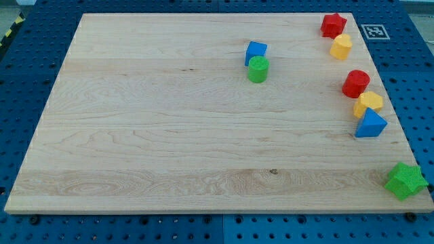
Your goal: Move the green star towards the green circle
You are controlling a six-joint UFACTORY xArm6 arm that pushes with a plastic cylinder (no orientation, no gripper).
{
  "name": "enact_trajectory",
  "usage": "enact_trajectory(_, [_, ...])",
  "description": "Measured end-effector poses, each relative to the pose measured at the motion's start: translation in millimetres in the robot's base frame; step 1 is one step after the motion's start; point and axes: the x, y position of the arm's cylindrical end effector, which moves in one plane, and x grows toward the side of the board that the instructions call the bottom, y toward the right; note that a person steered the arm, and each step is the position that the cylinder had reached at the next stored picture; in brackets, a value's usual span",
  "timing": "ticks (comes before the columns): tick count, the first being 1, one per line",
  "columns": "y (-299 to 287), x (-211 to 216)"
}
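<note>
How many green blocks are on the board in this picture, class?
2. The green circle sits near the view's top centre, touching a blue block. The green star is at the bottom right corner. My tip is not in view.

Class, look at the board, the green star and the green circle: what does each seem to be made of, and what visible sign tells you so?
Board: apparently pale wood with a smooth matte finish; grain lines and a small knot show.
Green star: probably plastic or painted wood; uniform bright colour, matte look, slightly rough faces.
Green circle: likely the same material; even green, no grain visible.
My tip does not show.
</note>
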Motion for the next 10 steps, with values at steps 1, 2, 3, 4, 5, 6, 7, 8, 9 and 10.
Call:
enact_trajectory(1, [-2,-3])
enact_trajectory(2, [-32,-2])
enact_trajectory(3, [-61,-5])
enact_trajectory(4, [-62,-35])
enact_trajectory(5, [-61,-50])
enact_trajectory(6, [-74,-40])
enact_trajectory(7, [-110,-34])
enact_trajectory(8, [-130,-34])
enact_trajectory(9, [-117,-14])
enact_trajectory(10, [-133,2])
